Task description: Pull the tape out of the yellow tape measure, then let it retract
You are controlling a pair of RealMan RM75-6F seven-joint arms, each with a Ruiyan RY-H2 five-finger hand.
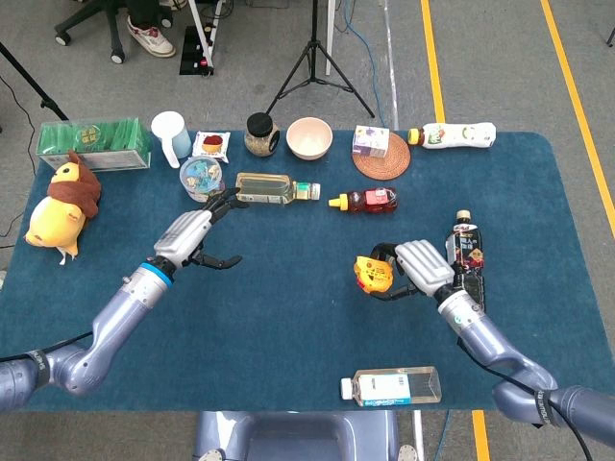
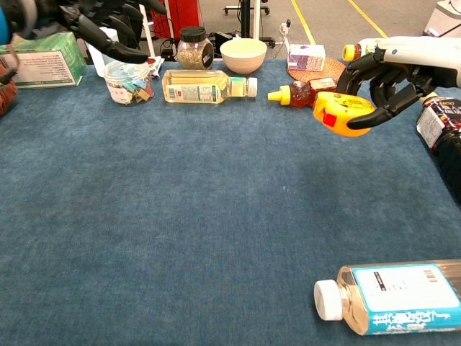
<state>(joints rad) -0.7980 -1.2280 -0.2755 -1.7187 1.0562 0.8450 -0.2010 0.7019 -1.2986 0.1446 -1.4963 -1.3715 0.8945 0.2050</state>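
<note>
My right hand (image 1: 415, 267) (image 2: 392, 72) grips the yellow tape measure (image 1: 373, 274) (image 2: 341, 112), a round yellow case with a red patch, held a little above the blue cloth at the right. No tape shows outside the case. My left hand (image 1: 197, 235) (image 2: 108, 25) hovers at the left with its fingers spread and nothing in it, close to the small clear tub (image 1: 201, 179) (image 2: 127, 81).
Along the back stand a lying clear bottle (image 1: 274, 188), a honey bottle (image 1: 370, 200), a jar (image 1: 260, 134), a bowl (image 1: 308, 137) and a green box (image 1: 94, 144). A dark bottle (image 1: 467, 252) lies right of my right hand. A water bottle (image 1: 392, 385) lies at the front edge.
</note>
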